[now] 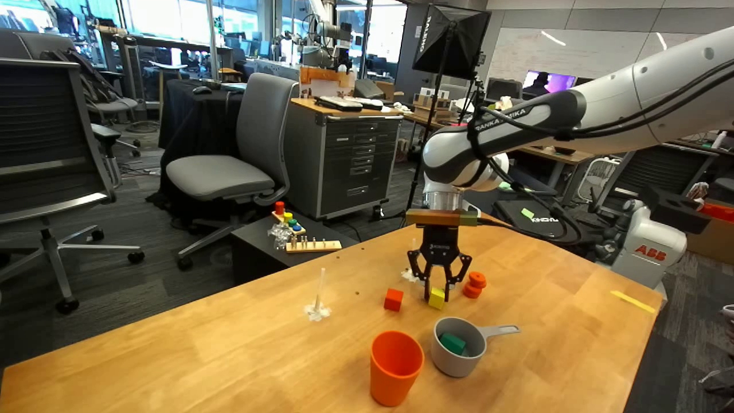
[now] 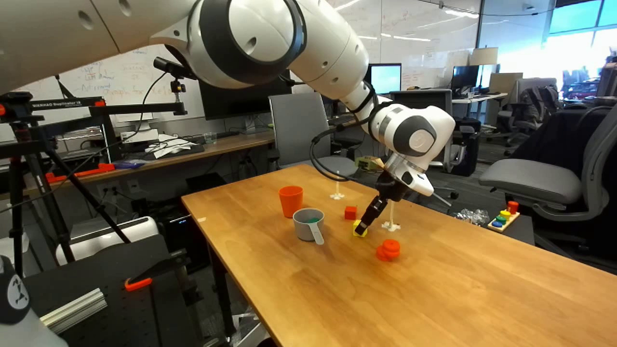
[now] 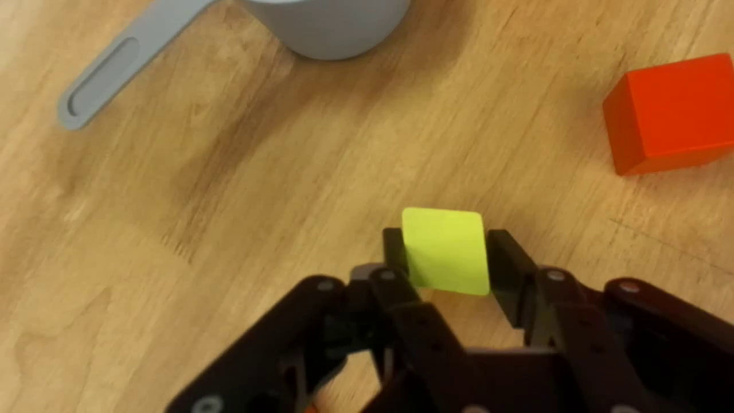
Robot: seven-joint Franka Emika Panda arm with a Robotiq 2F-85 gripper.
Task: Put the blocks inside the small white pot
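My gripper (image 1: 437, 292) points down at the table. Its fingers are shut on the yellow block (image 3: 445, 250), one on each side. In an exterior view the yellow block (image 2: 359, 229) shows at the fingertips at about table height; I cannot tell whether it touches the table. The red block (image 1: 393, 300) stands on the table beside the gripper and also shows in the wrist view (image 3: 679, 112). The greyish-white pot (image 1: 456, 370) stands close by, its handle (image 3: 103, 83) at the upper left of the wrist view. A green block (image 1: 452, 344) lies inside the pot.
An orange cup (image 1: 395, 367) stands beside the pot. Orange round pieces (image 1: 475, 285) sit close to the gripper, on the far side from the red block. A thin upright peg stands on the table near the far edge; another (image 2: 391, 217) is just behind the gripper.
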